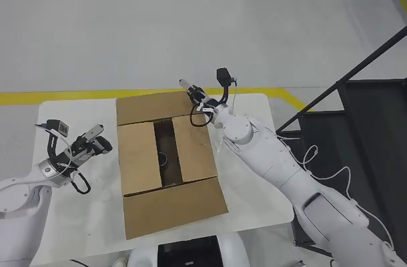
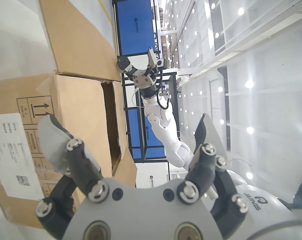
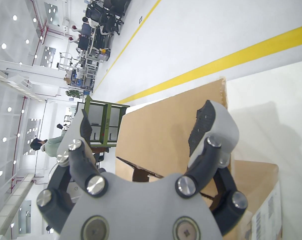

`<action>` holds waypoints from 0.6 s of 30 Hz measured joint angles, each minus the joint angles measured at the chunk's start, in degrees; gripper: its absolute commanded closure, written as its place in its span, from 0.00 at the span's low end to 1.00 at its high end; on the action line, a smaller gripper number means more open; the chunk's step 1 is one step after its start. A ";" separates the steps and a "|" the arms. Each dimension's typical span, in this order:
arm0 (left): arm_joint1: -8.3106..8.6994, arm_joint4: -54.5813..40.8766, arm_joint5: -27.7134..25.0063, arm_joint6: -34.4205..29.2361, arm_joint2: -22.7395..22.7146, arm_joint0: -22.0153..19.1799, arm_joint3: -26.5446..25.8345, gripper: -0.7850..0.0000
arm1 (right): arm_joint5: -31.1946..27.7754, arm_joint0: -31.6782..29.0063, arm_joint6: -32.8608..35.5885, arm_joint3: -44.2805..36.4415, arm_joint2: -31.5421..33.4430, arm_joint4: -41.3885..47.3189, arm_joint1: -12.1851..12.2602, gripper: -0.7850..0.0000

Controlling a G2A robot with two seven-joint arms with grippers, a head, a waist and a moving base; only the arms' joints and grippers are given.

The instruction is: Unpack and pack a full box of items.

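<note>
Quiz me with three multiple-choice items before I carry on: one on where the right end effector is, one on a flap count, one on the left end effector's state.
1. Where is the right end effector relative to the box?
A) down inside it
B) over its far right corner
C) at its near left corner

2. How many flaps lie folded in over the box's opening?
A) none
B) two
C) four

3. The left end effector is:
A) shut on a flap
B) shut on an item
C) open, holding nothing

Answers:
1 B: the top view places it at the far right corner.
2 B: the left and right flaps cover the opening, leaving a dark gap.
3 C: the left wrist view shows it spread wide with nothing between.
</note>
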 measured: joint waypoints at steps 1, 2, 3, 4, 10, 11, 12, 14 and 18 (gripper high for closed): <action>-0.01 0.04 0.05 -0.11 0.06 -0.04 0.02 0.00 | -0.06 0.12 0.02 0.66 -0.03 -0.04 -0.20 0.00; -0.03 0.04 0.10 -0.24 0.15 -0.09 0.05 0.00 | -0.12 0.29 0.16 1.47 -0.09 -0.22 -0.44 0.00; -0.05 0.04 0.14 -0.33 0.22 -0.13 0.10 0.00 | -0.16 0.43 0.29 1.98 -0.11 -0.38 -0.62 0.00; -0.07 0.06 0.16 -0.40 0.30 -0.19 0.15 0.00 | -0.16 0.56 0.41 2.40 -0.12 -0.54 -0.78 0.00; -0.18 -0.03 0.22 -0.71 0.66 -0.60 0.46 0.00 | -1.96 0.67 1.47 2.43 1.05 -0.47 -1.44 0.00; -0.19 -0.04 0.15 -0.74 0.66 -0.63 0.48 0.00 | -3.39 0.31 2.27 1.50 1.70 0.04 -1.39 0.00; -0.20 -0.08 0.08 -0.76 0.64 -0.63 0.50 0.00 | -4.68 -0.03 3.18 0.57 2.21 0.16 -1.27 0.00; -0.22 -0.26 -0.03 -0.77 0.51 -0.56 0.56 0.00 | -8.01 -1.38 6.30 -2.41 3.54 -0.14 -0.71 0.00; -0.28 -0.47 -0.26 -0.53 0.33 -0.50 0.57 0.00 | -10.70 -6.32 14.53 -10.13 7.32 -0.75 1.27 0.00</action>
